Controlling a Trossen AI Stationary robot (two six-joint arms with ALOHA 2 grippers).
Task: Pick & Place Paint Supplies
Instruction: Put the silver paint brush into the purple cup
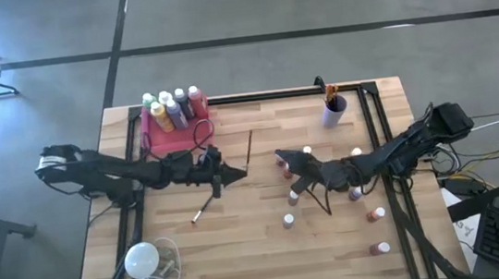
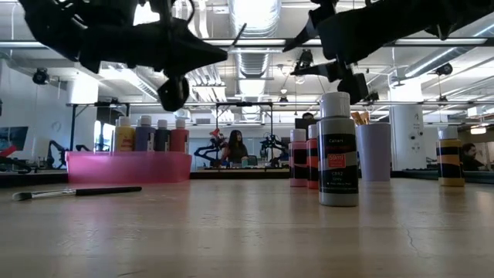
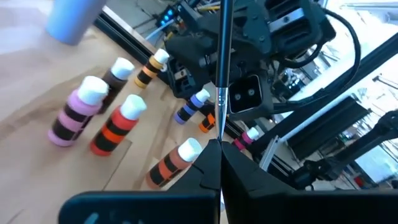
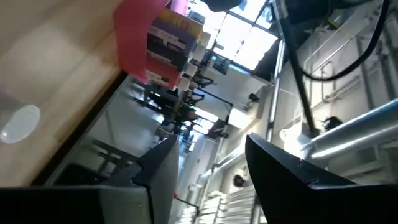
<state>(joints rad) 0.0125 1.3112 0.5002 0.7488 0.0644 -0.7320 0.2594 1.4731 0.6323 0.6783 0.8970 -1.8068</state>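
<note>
Left gripper (image 1: 232,172) seemingly pinches a paintbrush (image 1: 249,151); right gripper (image 1: 287,157) hovers among small bottles (image 1: 289,220).

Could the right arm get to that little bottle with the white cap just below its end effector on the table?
Probably yes. The right end effector is open and holds nothing, and the small bottle stands apart from its neighbours on bare table, with nothing between them.

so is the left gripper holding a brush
Yes, the left gripper is shut on a thin dark brush that sticks straight out from between its fingertips.
</note>
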